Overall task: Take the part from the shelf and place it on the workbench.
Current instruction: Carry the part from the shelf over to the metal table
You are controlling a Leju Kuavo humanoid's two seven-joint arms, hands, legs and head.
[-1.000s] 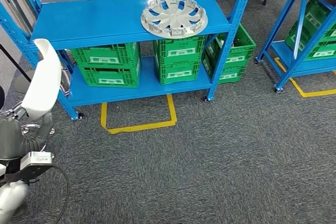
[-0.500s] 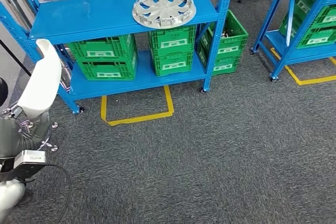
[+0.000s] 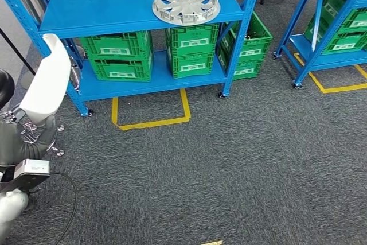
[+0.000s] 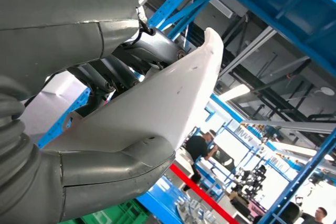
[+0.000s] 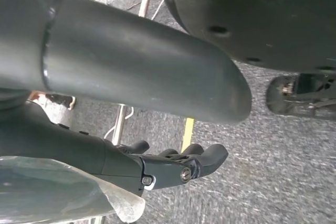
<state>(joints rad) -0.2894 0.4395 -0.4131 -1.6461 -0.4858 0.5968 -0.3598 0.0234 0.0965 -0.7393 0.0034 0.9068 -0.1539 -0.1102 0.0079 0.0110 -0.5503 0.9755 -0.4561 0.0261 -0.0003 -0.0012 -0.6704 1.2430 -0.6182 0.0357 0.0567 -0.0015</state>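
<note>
Beside blue shelf (image 3: 129, 10), left hand (image 4: 118, 129) grips white part (image 4: 166, 103).

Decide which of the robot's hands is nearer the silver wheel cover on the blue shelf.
Probably the left. The left hand, gripping a white part, is low at the left, well short of the wheel cover. The right hand hangs over the carpet, so its distance is uncertain.

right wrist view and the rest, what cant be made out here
- Right hand: a large grey part covers much of the right wrist view; what lies behind it cannot be told.
- White part: in the head view the left hand hides its lower end.
- Green crates: contents hidden by the blue shelf above.
- Crate labels: too small to read.
</note>
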